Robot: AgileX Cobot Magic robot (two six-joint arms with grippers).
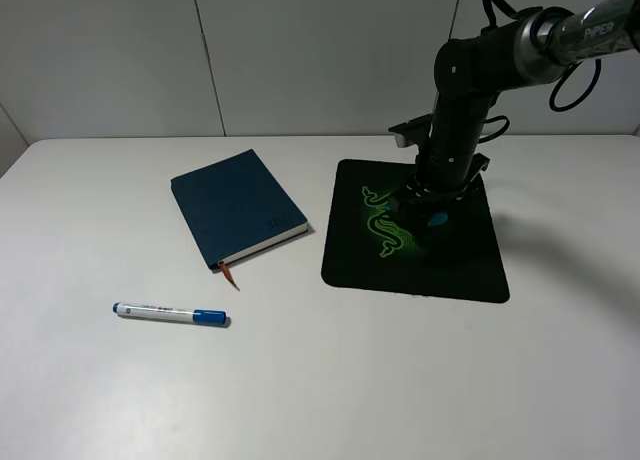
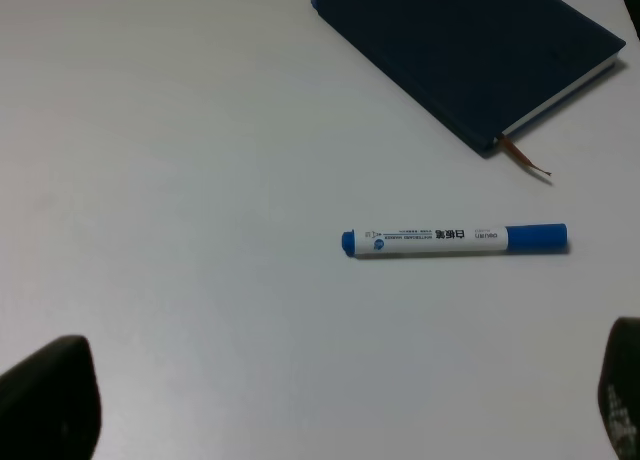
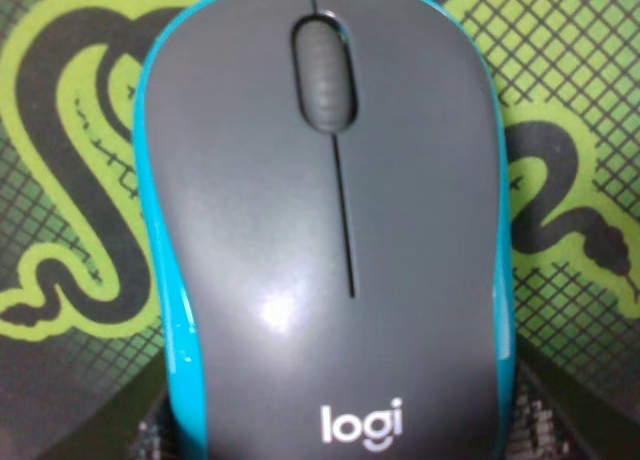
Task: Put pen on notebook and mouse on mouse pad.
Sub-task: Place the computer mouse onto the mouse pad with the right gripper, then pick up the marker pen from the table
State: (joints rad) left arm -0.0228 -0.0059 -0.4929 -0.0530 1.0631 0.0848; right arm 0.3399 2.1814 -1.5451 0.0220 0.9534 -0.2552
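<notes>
Mouse [image 3: 330, 260] sits clamped in my right gripper [image 1: 432, 212] over the pad [image 1: 470, 270], ready for release; left gripper [image 2: 335, 400] hangs wide apart above the pen [image 2: 455, 240], which lies near the notebook [image 2: 470, 50], lined up for pickup

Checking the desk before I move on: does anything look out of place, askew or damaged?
Nothing is spilled or damaged. The pen lies loose on the table, apart from the notebook, which sits skewed to the table edge. The mouse is on the mouse pad.
</notes>
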